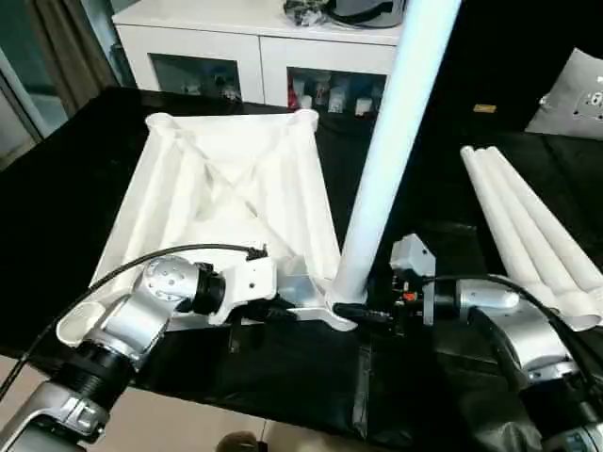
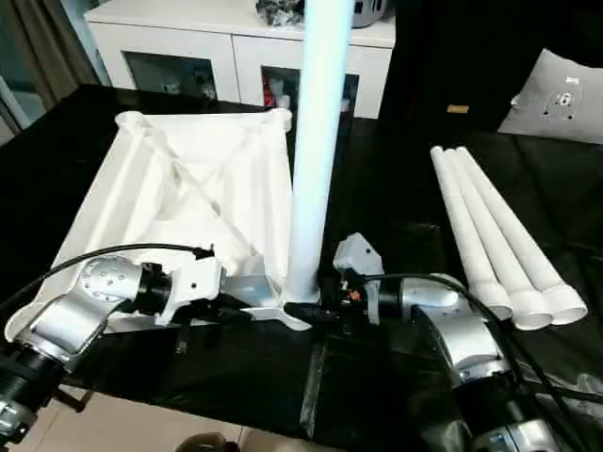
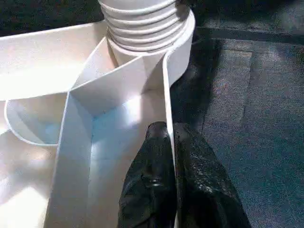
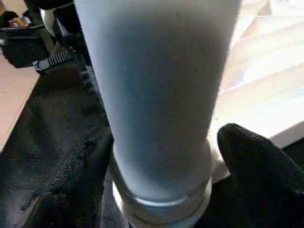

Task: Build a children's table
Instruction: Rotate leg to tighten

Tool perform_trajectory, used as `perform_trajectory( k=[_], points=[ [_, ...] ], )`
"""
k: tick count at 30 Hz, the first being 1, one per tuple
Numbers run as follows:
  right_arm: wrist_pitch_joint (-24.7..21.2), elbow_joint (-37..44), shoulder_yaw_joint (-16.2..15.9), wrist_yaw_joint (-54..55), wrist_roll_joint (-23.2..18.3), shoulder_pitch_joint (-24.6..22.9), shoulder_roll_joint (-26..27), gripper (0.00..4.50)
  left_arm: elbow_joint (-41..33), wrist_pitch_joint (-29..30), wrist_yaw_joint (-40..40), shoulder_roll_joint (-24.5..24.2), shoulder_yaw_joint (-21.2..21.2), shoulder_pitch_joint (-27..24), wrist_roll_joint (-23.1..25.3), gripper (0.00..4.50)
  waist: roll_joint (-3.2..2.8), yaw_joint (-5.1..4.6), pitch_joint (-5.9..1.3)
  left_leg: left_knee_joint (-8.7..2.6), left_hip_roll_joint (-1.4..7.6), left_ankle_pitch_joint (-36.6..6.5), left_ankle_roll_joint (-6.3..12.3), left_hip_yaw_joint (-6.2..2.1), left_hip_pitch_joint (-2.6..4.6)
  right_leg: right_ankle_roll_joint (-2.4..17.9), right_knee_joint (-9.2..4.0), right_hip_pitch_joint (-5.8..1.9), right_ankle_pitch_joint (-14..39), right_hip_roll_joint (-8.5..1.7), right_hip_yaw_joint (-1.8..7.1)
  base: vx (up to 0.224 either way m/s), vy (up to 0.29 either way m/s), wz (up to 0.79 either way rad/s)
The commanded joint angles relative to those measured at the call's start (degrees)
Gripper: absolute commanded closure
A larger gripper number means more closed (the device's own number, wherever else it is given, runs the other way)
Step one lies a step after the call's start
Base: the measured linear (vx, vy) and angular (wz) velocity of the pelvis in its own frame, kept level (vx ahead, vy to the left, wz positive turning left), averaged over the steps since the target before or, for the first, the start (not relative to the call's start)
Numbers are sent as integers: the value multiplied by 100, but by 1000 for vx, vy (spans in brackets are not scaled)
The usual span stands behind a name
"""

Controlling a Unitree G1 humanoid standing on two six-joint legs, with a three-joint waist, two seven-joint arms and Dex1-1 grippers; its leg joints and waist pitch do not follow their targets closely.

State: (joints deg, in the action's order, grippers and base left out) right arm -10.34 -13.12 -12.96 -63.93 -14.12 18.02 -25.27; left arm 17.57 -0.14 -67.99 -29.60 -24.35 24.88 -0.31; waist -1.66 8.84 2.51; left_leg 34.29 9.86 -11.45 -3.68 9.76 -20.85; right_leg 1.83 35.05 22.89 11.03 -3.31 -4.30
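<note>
A white plastic children's table top [image 1: 226, 198] lies upside down on a black mat-covered workbench [image 1: 57, 198], its ribbed underside facing up with ribs crossing diagonally between round corner sockets. One white tapered leg [image 1: 386, 160] stands upright in the corner socket [image 1: 330, 313] nearest the robot, on the right side of the top. In the left wrist view, the leg's ridged screw thread [image 3: 142, 23] sits partly above the socket rim.

The left gripper [image 3: 171, 156] is clenched on the thin upright edge wall of the table top just beside that socket, one black finger on each side of the wall. The right gripper [image 1: 363, 313] sits at the base of the standing leg with its jaws spread wide around it; in the right wrist view one black finger [image 4: 259, 166] shows just beside the leg, and whether it touches cannot be told.

Three more white legs [image 1: 528, 231] lie side by side on the mat to the robot's right, well apart from the table top. Behind the workbench stands a white cabinet [image 1: 254, 47] with glass-fronted doors. A grey cushion [image 1: 575, 94] rests at the far right.
</note>
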Motion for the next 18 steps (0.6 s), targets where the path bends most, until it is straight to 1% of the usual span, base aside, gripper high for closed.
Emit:
perform_trajectory(
  k=[1,2,3,6,7,8,9,11,12,14,15,16,17,18],
  points=[
    [-98,-45,-48,-98,-62,60,-18,116,46,-127,-206,51,-282,2,128,450,-12,-24,-345,-400,370,-952,317,-126,39,1043,-412,-308,1029,-559,335,0,0,0],
    [-107,-72,-59,-120,-49,78,-12,116,55,-127,-216,58,-288,9,130,450,-19,-24,-332,-405,373,-937,315,-129,34,1030,-414,-296,1041,-554,335,0,0,0],
    [-116,-91,-70,-141,-41,91,-10,139,56,-126,-222,61,-293,11,131,450,-14,-23,-340,-402,373,-926,311,-128,39,1028,-412,-298,1018,-550,335,0,0,0],
    [-159,-139,-84,-196,-48,126,-9,149,103,-149,-245,79,-293,27,139,450,-12,-21,-343,-394,372,-850,341,-125,40,1065,-390,-294,852,-541,332,0,0,0],
    [-197,-154,-109,-242,-41,144,-22,159,135,-163,-254,86,-286,36,144,450,-3,-27,-336,-396,370,-852,350,-123,37,1067,-393,-293,851,-539,332,0,0,0],
    [-208,-157,-121,-260,-35,150,-27,166,149,-168,-262,87,-277,35,147,450,-9,-20,-336,-394,368,-857,356,-124,37,1070,-396,-298,891,-545,330,0,0,0],
    [-215,-161,-128,-271,-32,157,-31,168,159,-168,-269,88,-272,39,147,450,-24,-19,-329,-399,376,-886,351,-126,42,1064,-402,-289,939,-549,331,0,0,0],
    [-236,-166,-122,-286,-50,158,-26,170,174,-167,-271,89,-265,43,148,450,-7,-19,-328,-400,377,-903,344,-125,44,1055,-404,-292,970,-553,334,0,0,0],
    [-266,-160,-116,-308,-61,150,-21,173,190,-161,-276,92,-253,43,138,450,-5,-20,-315,-406,376,-926,343,-124,39,1041,-414,-288,1028,-552,335,0,0,0],
    [-284,-145,-122,-325,-64,135,-23,174,190,-154,-276,91,-245,38,131,450,-5,-23,-321,-406,377,-905,346,-128,37,1034,-407,-293,1018,-554,334,0,0,0],
    [-320,-92,-142,-349,-63,75,-32,174,181,-118,-262,96,-215,21,106,450,-4,-26,-305,-408,376,-921,351,-124,37,1025,-418,-282,1038,-550,334,0,0,0],
    [-339,-62,-153,-359,-61,41,-37,174,176,-94,-252,101,-195,13,91,450,-6,-25,-306,-411,378,-930,351,-126,40,1025,-417,-283,1050,-550,335,0,0,0],
    [-397,25,-161,-333,-81,-44,-29,175,165,-48,-176,130,-130,-14,51,450,-34,-31,-286,-419,380,-962,344,-130,39,1022,-422,-272,1074,-545,337,0,0,0],
    [-443,86,-157,-290,-97,-102,-12,175,161,-18,-115,156,-84,-33,28,450,-20,-30,-289,-421,386,-1001,342,-130,48,1017,-431,-275,1089,-550,339,0,0,0]
  ],
)
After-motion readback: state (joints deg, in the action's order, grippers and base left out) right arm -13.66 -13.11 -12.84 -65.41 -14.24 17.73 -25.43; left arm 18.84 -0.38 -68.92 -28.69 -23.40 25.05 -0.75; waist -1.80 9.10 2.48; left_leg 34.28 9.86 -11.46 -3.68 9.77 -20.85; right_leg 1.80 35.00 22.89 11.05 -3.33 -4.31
